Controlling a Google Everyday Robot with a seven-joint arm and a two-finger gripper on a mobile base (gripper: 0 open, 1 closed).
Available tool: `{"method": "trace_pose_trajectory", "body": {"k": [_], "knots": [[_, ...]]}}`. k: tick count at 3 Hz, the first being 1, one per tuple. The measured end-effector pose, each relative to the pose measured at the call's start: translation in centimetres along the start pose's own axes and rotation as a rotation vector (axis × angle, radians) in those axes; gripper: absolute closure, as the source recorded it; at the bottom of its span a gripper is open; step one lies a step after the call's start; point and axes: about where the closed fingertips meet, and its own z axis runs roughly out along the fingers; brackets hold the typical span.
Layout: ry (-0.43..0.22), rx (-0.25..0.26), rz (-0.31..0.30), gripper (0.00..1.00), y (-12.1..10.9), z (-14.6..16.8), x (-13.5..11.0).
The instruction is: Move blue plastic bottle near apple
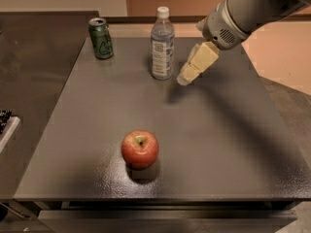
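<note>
The blue plastic bottle (162,43) stands upright at the back middle of the dark table, white cap on top. The red apple (140,149) sits near the table's front, well apart from the bottle. My gripper (187,75), with cream-coloured fingers, hangs just right of the bottle's lower half, a short gap away and above the table. It holds nothing.
A green can (101,38) stands at the back left of the table (218,144). A dark counter lies to the left. The table's right edge meets a tan floor.
</note>
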Motion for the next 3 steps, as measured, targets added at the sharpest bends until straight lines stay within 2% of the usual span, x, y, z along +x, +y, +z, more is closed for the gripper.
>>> {"method": "trace_pose_trajectory", "body": {"k": [1, 3], "knots": [[-0.059, 0.002, 0.037, 0.00, -2.3, 2.2, -1.0], [-0.129, -0.031, 0.110, 0.00, -5.4, 5.6, -2.7]]}}
